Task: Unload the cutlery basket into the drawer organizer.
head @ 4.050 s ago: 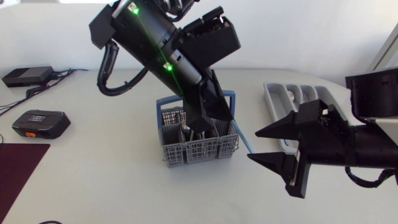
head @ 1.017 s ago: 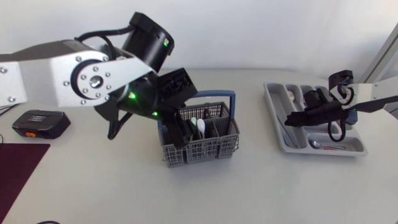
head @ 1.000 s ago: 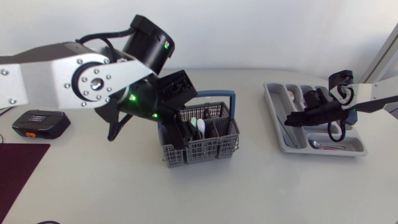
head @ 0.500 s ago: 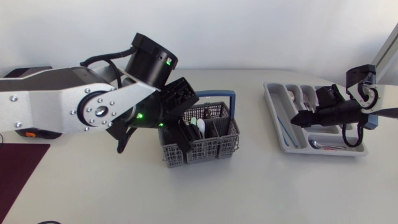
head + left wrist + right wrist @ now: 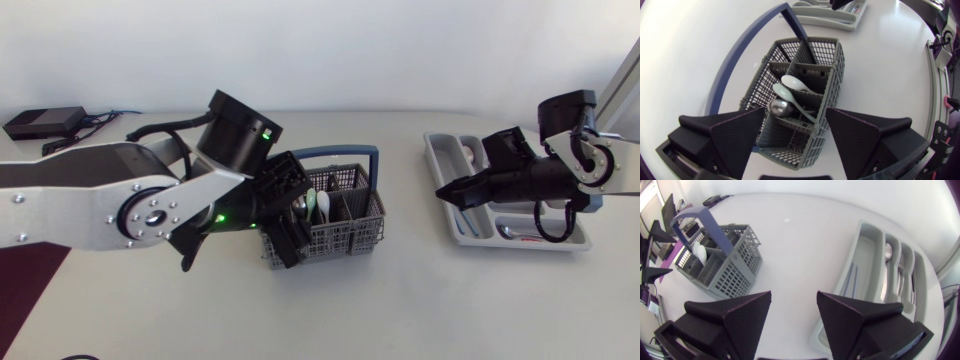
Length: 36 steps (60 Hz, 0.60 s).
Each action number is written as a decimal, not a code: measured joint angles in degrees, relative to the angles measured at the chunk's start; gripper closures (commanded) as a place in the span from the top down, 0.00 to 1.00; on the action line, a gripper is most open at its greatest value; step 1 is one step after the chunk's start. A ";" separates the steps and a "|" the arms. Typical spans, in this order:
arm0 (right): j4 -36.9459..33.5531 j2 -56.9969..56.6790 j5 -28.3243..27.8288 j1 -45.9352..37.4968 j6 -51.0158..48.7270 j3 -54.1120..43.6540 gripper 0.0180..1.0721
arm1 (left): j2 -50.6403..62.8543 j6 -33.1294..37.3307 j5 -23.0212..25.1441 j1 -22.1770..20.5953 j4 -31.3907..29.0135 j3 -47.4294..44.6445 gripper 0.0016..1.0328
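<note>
The left gripper (image 5: 795,112) is hanging with its fingers spread and empty, straddling the near end of the grey cutlery basket (image 5: 836,59), which is standing mid-table. The right gripper (image 5: 794,294), likewise spread and empty, is hovering at the drawer organizer (image 5: 860,242), well apart from the basket. Three spoons (image 5: 790,95) are leaning slantwise just ahead of the left fingers, bowls uppermost: white, pale green and metal.
</note>
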 measured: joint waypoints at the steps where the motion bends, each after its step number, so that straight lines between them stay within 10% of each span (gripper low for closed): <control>1: -0.13 -0.13 0.00 0.46 0.00 0.00 0.64 | -0.42 0.00 0.00 0.20 0.00 -0.24 0.83; 36: -4.52 1.29 3.78 16.06 3.21 0.04 0.64 | -4.55 0.00 -0.87 2.67 5.22 -5.62 0.83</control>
